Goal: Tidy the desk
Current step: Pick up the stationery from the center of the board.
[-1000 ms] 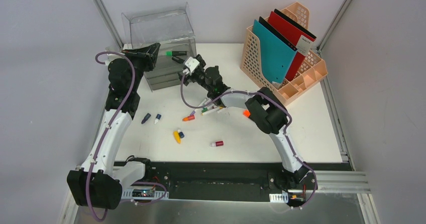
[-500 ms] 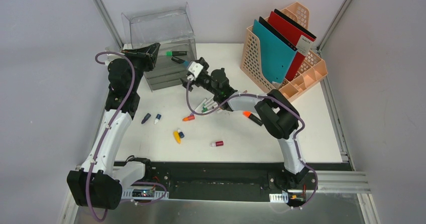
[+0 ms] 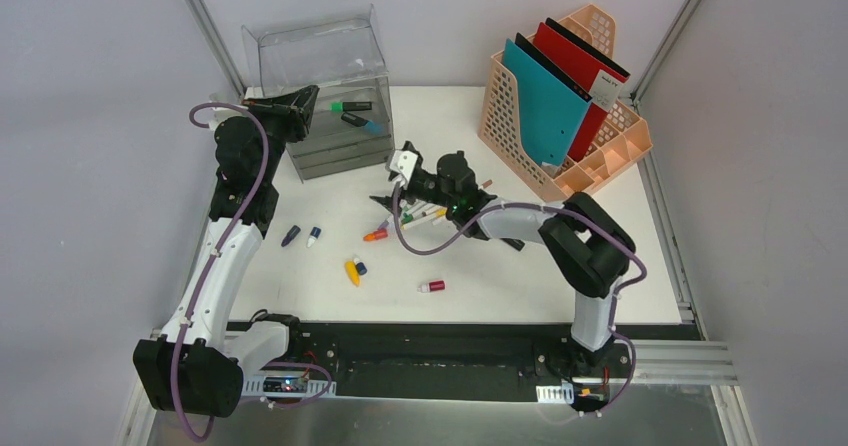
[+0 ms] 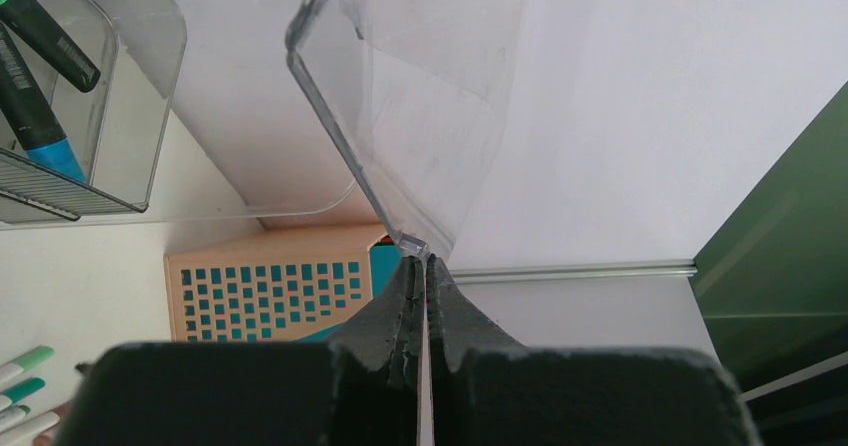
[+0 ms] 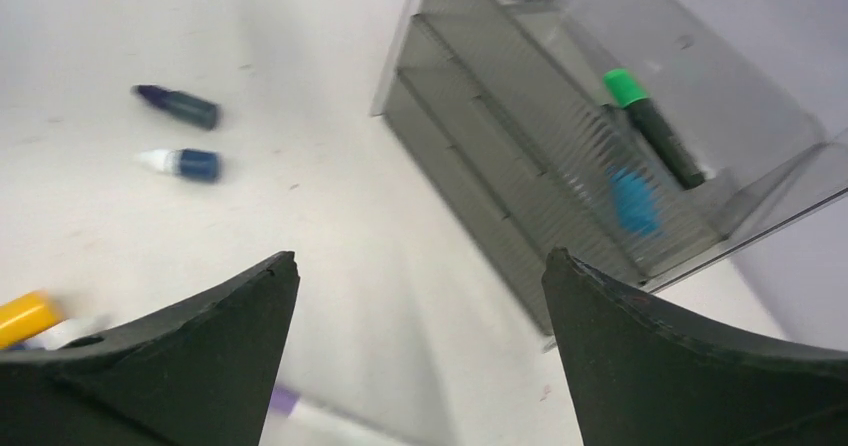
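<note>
The white desk [image 3: 480,266] carries a clear organizer box [image 3: 340,146] at its back left. My left gripper [image 3: 300,101] is shut on a corner of the box's clear lid [image 4: 420,96], which is raised; the thin lid edge runs between the fingertips [image 4: 420,258]. A green-capped marker [image 3: 350,106] and a blue-capped marker [image 3: 362,122] lie in the box's top tray. My right gripper [image 3: 388,199] hangs open and empty over the desk, just left of a pile of markers [image 3: 428,211]. Its wrist view shows the jaws wide apart [image 5: 422,256], with both markers [image 5: 650,126] in the tray.
Loose caps lie on the desk: dark blue [image 3: 290,235], blue and white [image 3: 314,234], orange [image 3: 376,234], yellow [image 3: 352,272], red [image 3: 432,286]. A peach file rack [image 3: 600,156] with teal and red folders stands at the back right. The black rail [image 3: 440,351] runs along the near edge.
My right gripper left the blue-capped marker in the box's tray and pulled back toward the marker pile. The left arm has held still.
</note>
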Tool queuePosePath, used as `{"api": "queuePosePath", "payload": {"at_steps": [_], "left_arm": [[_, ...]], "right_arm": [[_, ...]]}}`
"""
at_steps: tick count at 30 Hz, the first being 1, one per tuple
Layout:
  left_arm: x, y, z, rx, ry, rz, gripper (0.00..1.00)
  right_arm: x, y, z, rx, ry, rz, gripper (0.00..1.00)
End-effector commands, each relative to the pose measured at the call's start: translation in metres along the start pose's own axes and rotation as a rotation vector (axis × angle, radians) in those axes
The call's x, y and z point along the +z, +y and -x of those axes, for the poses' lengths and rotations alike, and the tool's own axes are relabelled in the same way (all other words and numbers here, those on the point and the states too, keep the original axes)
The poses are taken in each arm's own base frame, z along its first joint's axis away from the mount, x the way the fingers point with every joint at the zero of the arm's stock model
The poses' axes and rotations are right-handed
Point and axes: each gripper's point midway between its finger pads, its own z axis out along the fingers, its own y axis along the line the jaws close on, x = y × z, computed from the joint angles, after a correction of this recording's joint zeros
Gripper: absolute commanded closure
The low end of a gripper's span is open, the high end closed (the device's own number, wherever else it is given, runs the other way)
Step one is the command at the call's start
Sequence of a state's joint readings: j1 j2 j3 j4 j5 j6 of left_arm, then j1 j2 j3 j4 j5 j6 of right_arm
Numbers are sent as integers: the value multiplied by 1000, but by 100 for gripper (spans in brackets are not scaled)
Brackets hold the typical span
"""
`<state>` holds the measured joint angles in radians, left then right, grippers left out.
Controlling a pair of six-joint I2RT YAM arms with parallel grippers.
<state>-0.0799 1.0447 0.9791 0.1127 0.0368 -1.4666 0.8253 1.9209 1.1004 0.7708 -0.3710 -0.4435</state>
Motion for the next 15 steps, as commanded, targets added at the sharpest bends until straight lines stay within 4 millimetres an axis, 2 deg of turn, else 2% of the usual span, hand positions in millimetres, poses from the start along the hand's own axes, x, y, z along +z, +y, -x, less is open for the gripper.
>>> {"api": "queuePosePath", "payload": {"at_steps": [1,2,3,4,6,8,11,15], "left_arm": [[-13,-33,-8,-14,38,-115,100],[-13,-32,-8,-15,39,-114,100],[-13,-31,-8,-16,41,-114,100],[-13,-30,-9,-17,43,-113,100],[-13,-28,-9,-22,46,-112,100],[-12,-27,-10,-23,49,-111,100],[-12,-28,-10,-24,51,-113,100],[-11,-27,-11,-26,57,-116,100]], "right_arm": [[-41,17,46,190,-42,234,6],[-58,27,51,319,-9,403,1],[-68,20,47,429,81,448,1],[-87,36,51,525,149,584,1],[-115,51,45,519,292,655,1],[-131,52,42,462,333,624,1],[-148,43,28,384,398,484,1],[-177,16,21,413,479,287,1]]}}
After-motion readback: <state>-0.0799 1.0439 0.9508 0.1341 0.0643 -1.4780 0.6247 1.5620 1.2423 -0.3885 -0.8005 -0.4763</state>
